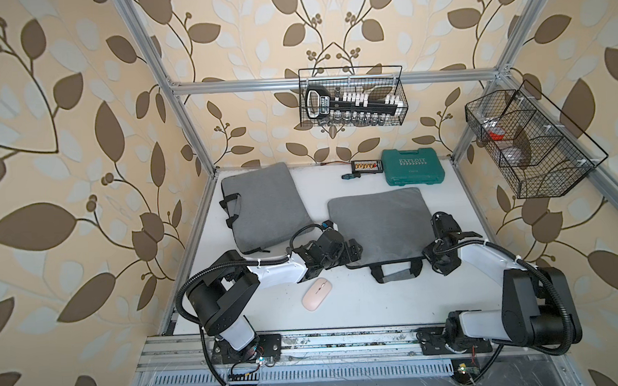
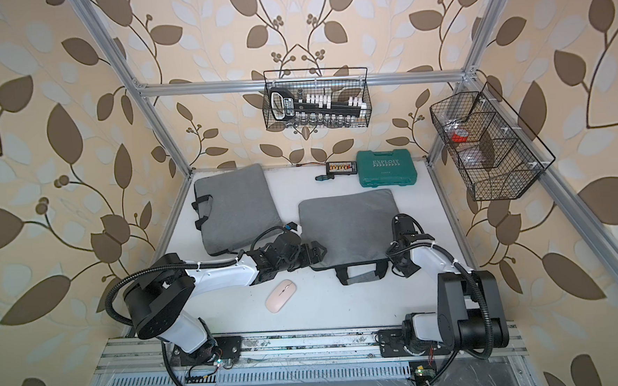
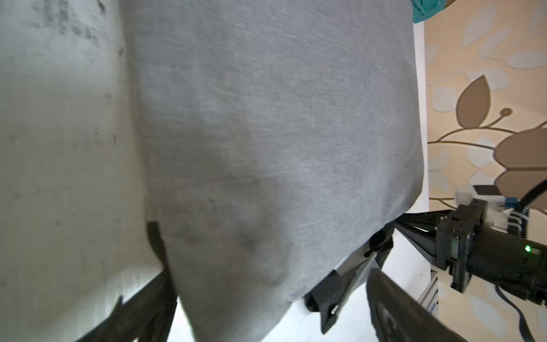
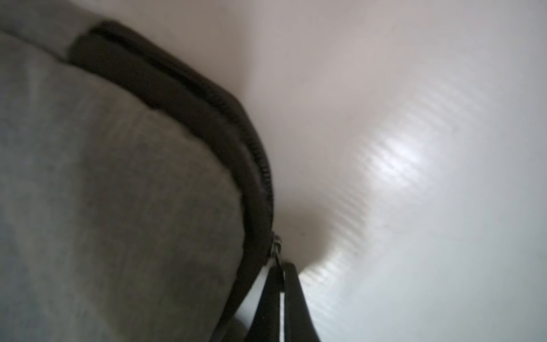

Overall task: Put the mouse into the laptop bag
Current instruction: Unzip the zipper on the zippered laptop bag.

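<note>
Nearest the lens in both top views, the front rail (image 1: 344,339) (image 2: 308,341) carries both arm bases at 6 o'clock of the white table (image 1: 346,308). The pink mouse (image 1: 317,294) (image 2: 280,296) lies on the bare table at 7 o'clock of the grey laptop bag (image 1: 378,223) (image 2: 349,228), outside it, near the left forearm and touched by neither gripper. The left gripper (image 1: 354,251) (image 2: 316,253) sits at the bag's 8 o'clock corner, the right gripper (image 1: 430,256) (image 2: 392,255) at its 4 o'clock corner. The bag's handle (image 1: 395,271) lies flat at 6 o'clock. A second grey bag (image 1: 264,207) lies at 10 o'clock, a green tool case (image 1: 413,166) at 1 o'clock. Left wrist view: the left gripper (image 3: 263,251) stands wide open, its fingers (image 3: 393,308) on either side of the bag's (image 3: 266,133) corner, gripping nothing; the right gripper (image 3: 414,226) meets the far corner. Right wrist view: the right gripper (image 4: 279,284) is closed on the zipper pull (image 4: 277,245) at the bag's (image 4: 118,192) black-zipped edge, with white table (image 4: 414,148) beside it.
</note>
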Robot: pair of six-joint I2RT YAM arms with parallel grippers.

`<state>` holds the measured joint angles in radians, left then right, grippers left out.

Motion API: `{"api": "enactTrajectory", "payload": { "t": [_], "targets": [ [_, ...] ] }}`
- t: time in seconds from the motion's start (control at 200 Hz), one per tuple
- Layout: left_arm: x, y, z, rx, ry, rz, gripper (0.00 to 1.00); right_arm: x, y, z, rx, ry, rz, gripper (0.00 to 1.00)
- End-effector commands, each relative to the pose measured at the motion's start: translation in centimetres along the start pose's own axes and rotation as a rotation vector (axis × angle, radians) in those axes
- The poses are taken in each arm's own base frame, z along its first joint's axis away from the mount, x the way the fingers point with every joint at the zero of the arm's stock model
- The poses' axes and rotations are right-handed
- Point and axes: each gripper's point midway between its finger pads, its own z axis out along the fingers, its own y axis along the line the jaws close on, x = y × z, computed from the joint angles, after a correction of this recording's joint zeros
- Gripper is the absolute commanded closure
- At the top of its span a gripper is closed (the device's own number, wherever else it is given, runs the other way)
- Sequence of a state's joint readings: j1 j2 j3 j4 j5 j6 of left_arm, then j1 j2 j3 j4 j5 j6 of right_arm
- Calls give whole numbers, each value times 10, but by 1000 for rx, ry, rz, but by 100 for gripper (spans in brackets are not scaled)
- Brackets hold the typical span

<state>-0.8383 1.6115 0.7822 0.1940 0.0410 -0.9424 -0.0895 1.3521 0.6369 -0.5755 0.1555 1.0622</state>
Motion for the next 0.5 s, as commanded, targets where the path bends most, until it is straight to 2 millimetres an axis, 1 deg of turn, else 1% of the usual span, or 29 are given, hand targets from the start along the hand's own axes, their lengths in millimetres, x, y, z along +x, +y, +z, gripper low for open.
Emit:
{"api": "enactTrajectory", "payload": {
  "t": [0.0,0.09,0.145,0.2,0.265,0.31,0.38,0.435,0.45,0.495],
  "targets": [
    [-20,-6,-8,9,-69,-6,1,-28,-31,2,88,-33,41,100],
    [-23,-2,-18,-8,-92,-4,1,-45,-45,5,88,-29,116,100],
    [-25,1,-25,-13,-114,-2,1,-54,-50,5,97,-34,143,100],
    [-28,4,-28,-23,-133,1,1,-61,-50,5,99,-46,156,100],
    [-29,6,-27,-34,-136,8,1,-66,-49,8,111,-36,149,100],
    [-30,7,-21,-40,-128,5,1,-69,-49,12,114,-16,146,100],
    [-30,2,-8,-23,-112,8,1,-71,-48,20,91,27,152,100],
    [-29,1,7,-27,-96,15,1,-70,-47,24,86,52,154,100],
    [-30,-2,9,-21,-96,18,1,-69,-47,25,87,56,154,100],
    [-29,0,22,-31,-81,20,1,-67,-46,27,81,70,152,100]
  ]
}}
